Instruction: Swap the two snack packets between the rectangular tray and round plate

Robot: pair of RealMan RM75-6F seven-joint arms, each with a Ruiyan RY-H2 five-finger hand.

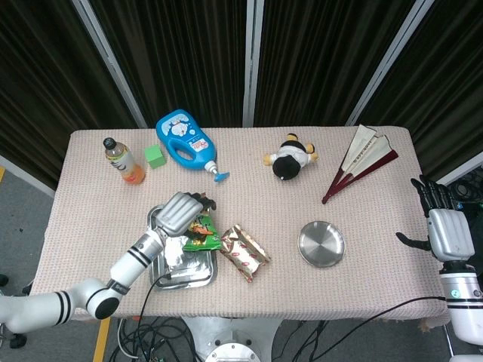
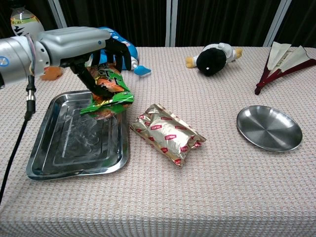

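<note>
Looks like a robot lab / test setup, not a home. Black curtains point(image 1: 189, 53) w/ metal strips fill the top of the head view; a surface w/ beige woven cloth point(image 1: 362, 249) sits mid-frame on grey floor point(image 1: 23, 226). Loose cables point(image 1: 158, 332) hang at the bottom edge. Odd unrelated props, e.g. plush toy point(image 1: 290, 158) + folding fan point(image 1: 362, 158), upper right.
</note>
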